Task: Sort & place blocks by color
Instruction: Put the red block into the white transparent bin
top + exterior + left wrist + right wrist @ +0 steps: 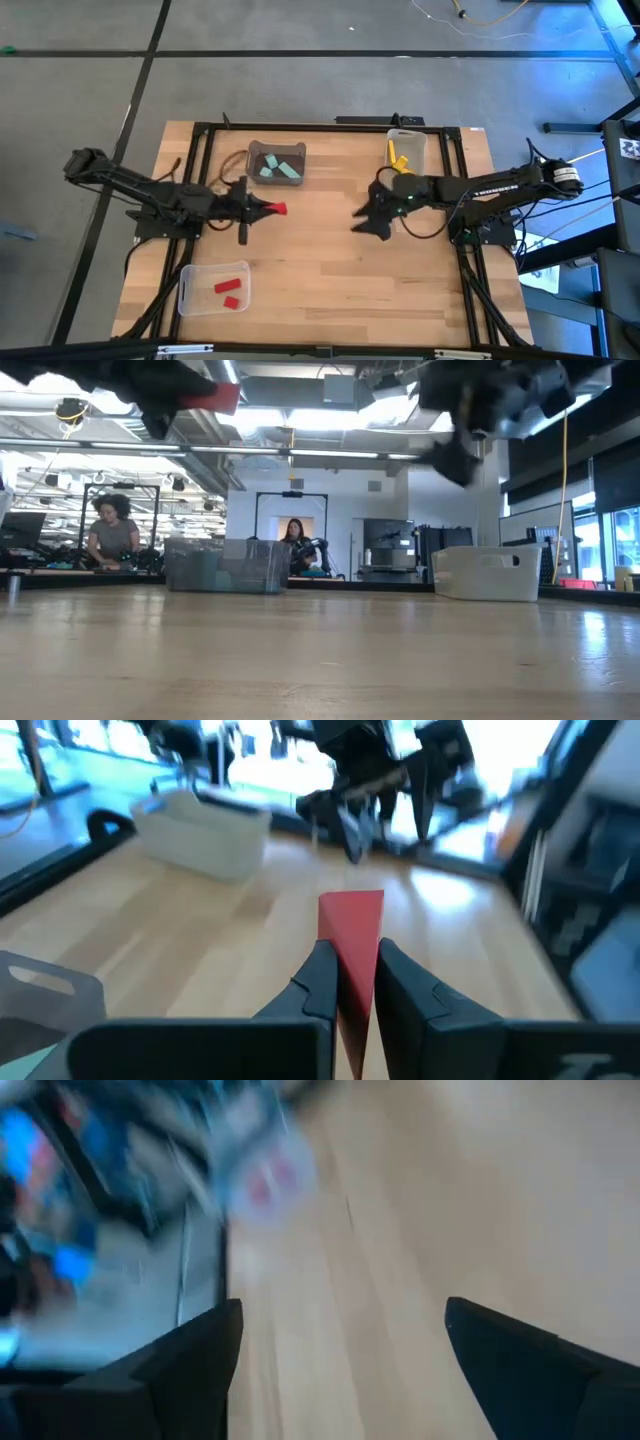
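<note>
Wooden table (330,270) carries three bins: a dark bin (276,164) with mint blocks (279,170), a clear far bin (407,148) with yellow blocks (398,157), a clear near bin (213,287) with two red blocks (229,293). Left gripper (270,208), raised mid-table, is clamped on a red block (350,925), long axis pointing toward the right gripper (366,221), whose fingers are spread, empty.
</note>
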`<state>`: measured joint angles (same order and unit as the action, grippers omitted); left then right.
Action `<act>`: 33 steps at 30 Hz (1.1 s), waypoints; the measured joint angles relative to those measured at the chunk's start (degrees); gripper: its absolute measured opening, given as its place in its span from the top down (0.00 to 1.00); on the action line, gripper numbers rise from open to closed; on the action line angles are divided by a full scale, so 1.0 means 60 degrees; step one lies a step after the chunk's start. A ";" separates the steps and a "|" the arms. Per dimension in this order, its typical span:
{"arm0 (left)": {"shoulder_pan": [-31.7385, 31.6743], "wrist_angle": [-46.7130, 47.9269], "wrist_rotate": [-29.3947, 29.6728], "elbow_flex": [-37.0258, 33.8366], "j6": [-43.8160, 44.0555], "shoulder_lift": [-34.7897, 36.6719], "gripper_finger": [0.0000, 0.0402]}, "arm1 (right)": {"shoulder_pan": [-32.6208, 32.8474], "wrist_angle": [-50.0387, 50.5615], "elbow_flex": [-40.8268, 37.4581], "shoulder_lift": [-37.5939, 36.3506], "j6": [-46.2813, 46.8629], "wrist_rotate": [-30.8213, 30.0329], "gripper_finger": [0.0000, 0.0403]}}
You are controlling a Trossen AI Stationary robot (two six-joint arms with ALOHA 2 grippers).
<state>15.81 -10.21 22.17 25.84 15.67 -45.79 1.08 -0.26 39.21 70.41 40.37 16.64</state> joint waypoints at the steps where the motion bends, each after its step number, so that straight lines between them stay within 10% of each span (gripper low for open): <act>1: -0.0018 -0.0393 0.0093 -0.0245 0.0144 0.0232 0.92 | 0.0019 -0.0786 -0.0112 -0.0090 0.0022 -0.0449 0.14; 8: -0.0053 -0.1335 0.0808 -0.0811 0.0578 0.1102 0.92 | 0.0143 -0.4020 -0.0216 -0.0196 -0.1362 -0.3172 0.13; 22: -0.0050 -0.1108 0.0602 -0.0692 0.0671 0.1157 0.92 | 0.0174 -0.4060 -0.0220 -0.0182 -0.3065 -0.3085 0.13; 33: 0.2077 0.7787 -0.2812 0.2961 0.4171 -0.0039 0.92 | 0.0174 -0.3972 -0.0220 -0.0182 -0.3061 -0.3089 0.13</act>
<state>28.27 36.51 5.30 43.60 40.70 -46.03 2.13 -24.10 37.89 69.32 22.00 -1.89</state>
